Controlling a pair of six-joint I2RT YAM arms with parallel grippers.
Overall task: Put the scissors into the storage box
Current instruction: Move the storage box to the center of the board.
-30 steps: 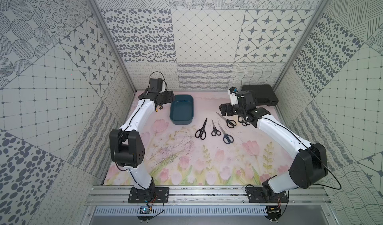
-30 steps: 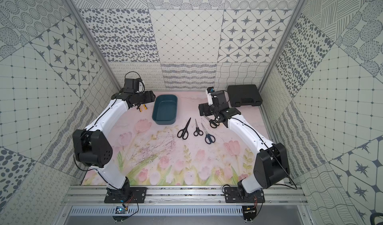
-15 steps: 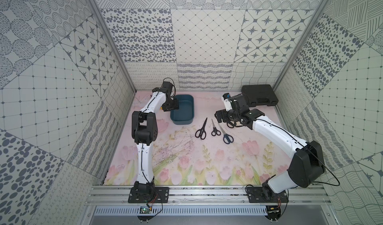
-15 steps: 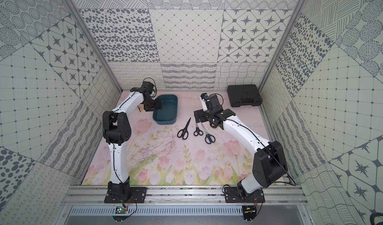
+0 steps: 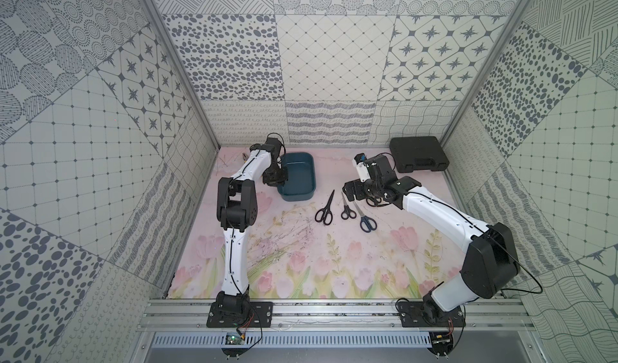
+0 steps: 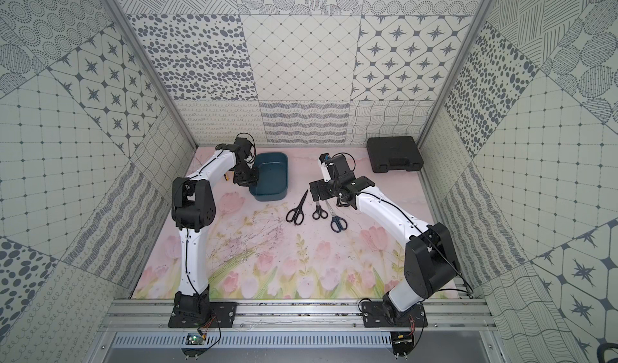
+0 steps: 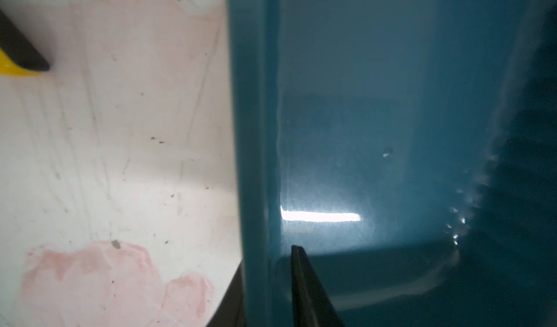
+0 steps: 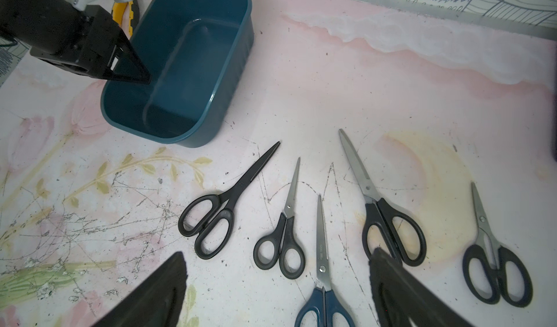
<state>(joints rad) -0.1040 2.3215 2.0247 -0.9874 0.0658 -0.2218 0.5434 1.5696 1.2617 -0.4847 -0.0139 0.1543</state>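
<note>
Several pairs of scissors lie on the floral mat in the right wrist view: an all-black pair (image 8: 223, 205), a small black-handled pair (image 8: 283, 241), a blue-handled pair (image 8: 322, 280), a large black-handled pair (image 8: 385, 220) and another black-handled pair (image 8: 494, 265). Both top views show only three of them (image 5: 324, 207) (image 6: 296, 207); my right arm hides the rest. My right gripper (image 8: 278, 253) (image 5: 351, 190) hangs open above them, holding nothing. The teal storage box (image 5: 297, 197) (image 6: 271, 195) (image 8: 238, 54) holds nothing. My left gripper (image 7: 266, 259) (image 5: 279, 177) is shut on its left wall (image 7: 253, 99), one finger inside, one outside.
Yellow-and-black pliers (image 7: 12, 60) (image 8: 120, 12) lie on the mat just left of the box, behind my left arm. A flat black hard case (image 5: 419, 159) (image 6: 394, 154) sits at the back right corner. Patterned walls close in three sides.
My left arm swung from the back left corner to the box's left wall and its jaws closed on it. My right gripper shifted slightly left over the scissors, still open.
</note>
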